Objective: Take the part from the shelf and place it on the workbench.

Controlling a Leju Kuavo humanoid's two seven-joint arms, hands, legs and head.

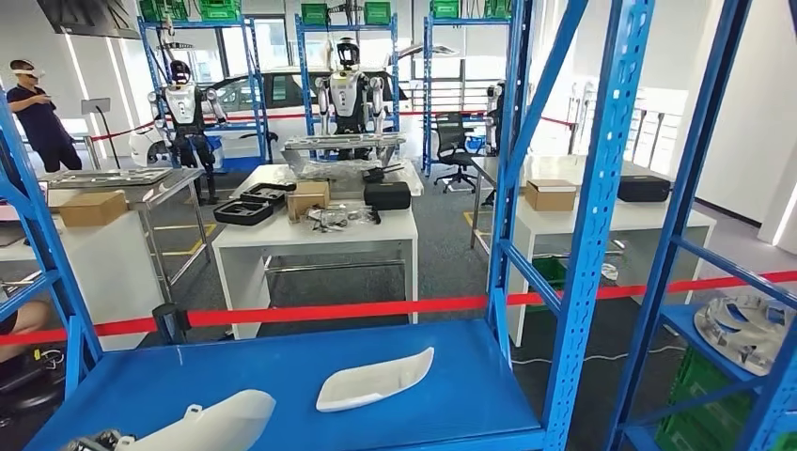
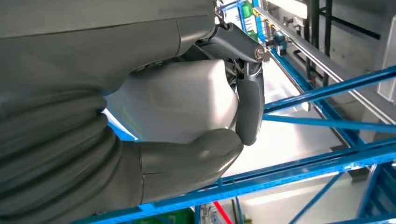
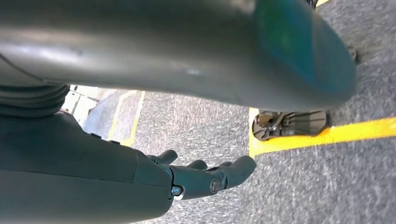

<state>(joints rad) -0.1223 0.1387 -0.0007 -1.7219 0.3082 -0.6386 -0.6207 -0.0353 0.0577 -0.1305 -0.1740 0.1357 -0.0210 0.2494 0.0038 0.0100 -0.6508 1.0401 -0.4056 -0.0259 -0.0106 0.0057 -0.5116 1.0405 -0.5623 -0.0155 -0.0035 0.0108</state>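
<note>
**Currently: left hand closed on a white part at the shelf's near edge**

You have the left hand (image 2: pixel 196 140) wrapped around a white part (image 2: pixel 173 100): in the left wrist view the thick thumb presses one face and a dark finger (image 2: pixel 250 109) curls over the opposite edge, so the part is pinched between them. From the head view, that same part sits at the near left corner of the blue shelf deck (image 1: pixel 282 366), with the hand just showing at the frame's lower edge.

A second white part (image 1: pixel 376 381) lies flat on the deck, near the held one but apart from it, toward the middle.

Your right hand (image 3: pixel 205 177) hangs over grey carpet beside a yellow floor line (image 3: pixel 327 133); its fingers are loosely extended and hold nothing.

Blue uprights (image 1: pixel 592 216) stand at the deck's right side, and a red barrier tape (image 1: pixel 329 310) runs behind it. A white workbench (image 1: pixel 315 230) carrying boxes stands beyond the tape.
</note>
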